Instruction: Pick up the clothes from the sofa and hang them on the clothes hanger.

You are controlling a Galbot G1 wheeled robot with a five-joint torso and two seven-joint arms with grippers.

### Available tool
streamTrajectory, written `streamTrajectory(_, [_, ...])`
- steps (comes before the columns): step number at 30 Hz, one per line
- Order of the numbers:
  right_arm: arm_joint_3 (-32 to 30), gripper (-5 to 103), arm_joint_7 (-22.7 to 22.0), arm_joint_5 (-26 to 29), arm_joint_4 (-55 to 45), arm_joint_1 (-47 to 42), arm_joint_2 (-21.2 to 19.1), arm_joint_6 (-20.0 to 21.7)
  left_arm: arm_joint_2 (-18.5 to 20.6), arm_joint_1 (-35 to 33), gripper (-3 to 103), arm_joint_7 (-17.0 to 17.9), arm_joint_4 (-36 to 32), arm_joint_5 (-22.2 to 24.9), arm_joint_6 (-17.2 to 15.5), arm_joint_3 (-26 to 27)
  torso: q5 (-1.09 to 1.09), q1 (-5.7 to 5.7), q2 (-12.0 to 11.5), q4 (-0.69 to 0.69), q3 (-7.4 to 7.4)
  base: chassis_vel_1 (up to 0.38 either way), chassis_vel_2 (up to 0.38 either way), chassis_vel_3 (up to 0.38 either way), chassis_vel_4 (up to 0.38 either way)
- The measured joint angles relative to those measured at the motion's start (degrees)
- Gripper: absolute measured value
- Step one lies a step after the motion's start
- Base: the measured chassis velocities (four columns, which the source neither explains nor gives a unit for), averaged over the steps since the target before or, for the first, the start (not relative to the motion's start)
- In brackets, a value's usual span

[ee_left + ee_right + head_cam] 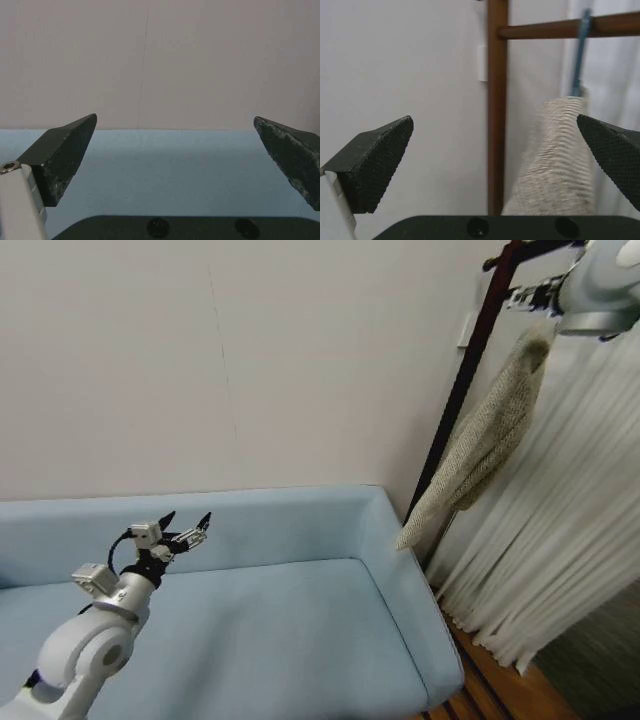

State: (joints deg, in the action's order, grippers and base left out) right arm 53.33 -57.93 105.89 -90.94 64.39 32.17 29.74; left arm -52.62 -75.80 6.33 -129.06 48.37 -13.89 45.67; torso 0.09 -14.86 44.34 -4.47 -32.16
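Clothes [485,435] of ribbed beige knit are hanging on the blue hanger [458,390], beyond the right gripper's [495,122] spread fingers [380,155]; the left gripper [188,518] is hovering, fingers spread, over the blue sofa [300,640].

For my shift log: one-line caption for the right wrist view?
Open right gripper faces the knit garment hanging by a blue hanger from the wooden rack.

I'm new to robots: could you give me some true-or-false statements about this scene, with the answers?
1. The sweater lies on the sofa. False: it hangs from the wooden rack.
2. The left gripper is open above the sofa. True.
3. The right gripper is clamped on the sweater. False: it is open, raised near the rack.
4. A white curtain hangs beside the rack. True.
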Motion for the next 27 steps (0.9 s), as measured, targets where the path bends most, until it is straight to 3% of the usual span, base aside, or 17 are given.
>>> streamTrajectory(7, [-3.0, 100, 7.4, -0.5, -4.9, -2.2, -0.1, -1.7, -2.8, -1.6, 100, -0.2, -1.4, -0.6, 0.2, 0.1, -0.02, 0.0, 0.0, 0.01, -0.01, 0.0, 0.0, 0.0, 0.0])
streamTrajectory(13, [-9.6, 100, 13.6, 0.0, -10.1, -10.4, -0.2, -5.8, -6.2, -4.7, 100, -0.9, -4.2, -2.4, 0.2, 1.8, -0.03, -0.01, 0.0, 0.03, -0.01, 0.0, 0.0, 0.0, 0.0])
streamTrajectory(17, [-14.7, 100, 24.2, -1.7, -17.4, -21.8, -3.4, -9.4, -9.5, -7.3, 100, -0.8, -6.9, -4.6, 0.1, 3.3, 0.04, -0.01, 0.0, 0.01, -0.01, 0.0, 0.0, 0.0, 0.0])
streamTrajectory(18, [-14.7, 100, 24.2, -1.7, -17.4, -21.8, -3.4, -9.4, -9.5, -7.3, 100, -0.8, -6.9, -4.6, 0.1, 3.3, 0.04, -0.01, 0.0, 0.01, -0.01, 0.0, 0.0, 0.0, 0.0])
streamTrajectory(22, [-15.8, 100, 30.0, -8.7, -21.2, -30.0, -4.6, -12.6, -11.9, -10.5, 100, -0.8, -9.2, -7.6, 0.2, 3.5, 0.02, 0.0, 0.0, 0.0, -0.01, 0.0, 0.0, 0.0, 0.0])
streamTrajectory(27, [-17.0, 100, 30.1, -13.6, -21.4, -36.3, -1.7, -14.7, -13.6, -14.1, 100, -0.9, -11.6, -10.1, 0.3, 3.1, -0.02, -0.01, 0.0, 0.03, 0.0, 0.0, 0.0, 0.0, 0.0])
